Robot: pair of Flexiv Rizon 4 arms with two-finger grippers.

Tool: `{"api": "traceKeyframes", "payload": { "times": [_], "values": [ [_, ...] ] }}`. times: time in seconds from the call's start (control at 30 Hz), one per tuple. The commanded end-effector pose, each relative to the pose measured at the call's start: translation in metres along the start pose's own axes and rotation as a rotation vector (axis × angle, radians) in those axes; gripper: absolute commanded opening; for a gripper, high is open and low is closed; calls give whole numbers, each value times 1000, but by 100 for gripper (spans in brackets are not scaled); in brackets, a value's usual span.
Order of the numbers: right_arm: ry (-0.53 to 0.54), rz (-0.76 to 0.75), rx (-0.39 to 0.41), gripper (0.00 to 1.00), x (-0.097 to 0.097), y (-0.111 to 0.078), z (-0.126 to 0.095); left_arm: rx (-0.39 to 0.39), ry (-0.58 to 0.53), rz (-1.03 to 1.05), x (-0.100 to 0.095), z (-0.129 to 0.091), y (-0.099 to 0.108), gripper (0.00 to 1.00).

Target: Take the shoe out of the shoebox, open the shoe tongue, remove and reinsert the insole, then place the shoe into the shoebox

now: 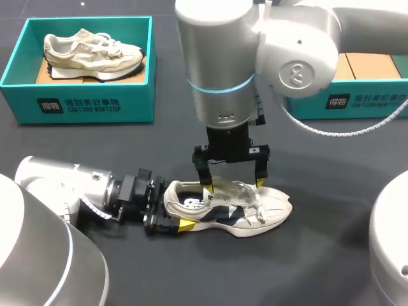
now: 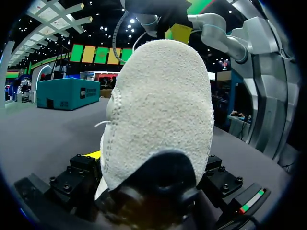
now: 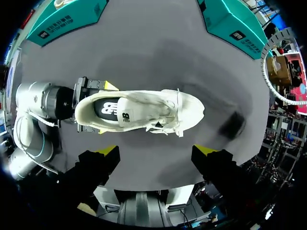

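In the head view, a cream and navy sneaker (image 1: 248,213) is seen standing on its sole on the black table (image 1: 331,255), toe to the right. Its heel is pinched by the left gripper (image 1: 171,207), and the right gripper (image 1: 233,186) is held just above its tongue, fingers spread. A teal cardboard shoebox (image 1: 76,105) at the far left holds a beige sneaker (image 1: 92,54). In the left wrist view, the heel fills the space between the fingers. In the right wrist view, the sneaker is shown below the wide-spread yellow tips, its heel clasped from two sides.
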State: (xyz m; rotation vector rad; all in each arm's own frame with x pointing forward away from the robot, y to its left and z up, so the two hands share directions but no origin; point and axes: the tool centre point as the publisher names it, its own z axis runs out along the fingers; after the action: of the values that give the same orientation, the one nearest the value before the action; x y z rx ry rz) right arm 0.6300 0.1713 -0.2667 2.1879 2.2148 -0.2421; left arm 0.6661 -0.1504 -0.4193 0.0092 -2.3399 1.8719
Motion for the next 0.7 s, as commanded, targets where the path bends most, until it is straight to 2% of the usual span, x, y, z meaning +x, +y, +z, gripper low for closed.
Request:
{"api": "traceKeyframes", "payload": {
  "times": [0.03,0.27,0.57,0.7],
  "values": [
    [-78,30,-9,100,16,4,8,0,-4,0,0,0,0,0],
    [-124,2,-69,100,33,11,15,0,-4,0,0,0,0,0],
    [-180,88,-22,100,41,23,29,0,-4,0,0,0,0,0],
    [-196,75,-46,100,40,24,31,0,-4,0,0,0,0,0]
  ]
}}
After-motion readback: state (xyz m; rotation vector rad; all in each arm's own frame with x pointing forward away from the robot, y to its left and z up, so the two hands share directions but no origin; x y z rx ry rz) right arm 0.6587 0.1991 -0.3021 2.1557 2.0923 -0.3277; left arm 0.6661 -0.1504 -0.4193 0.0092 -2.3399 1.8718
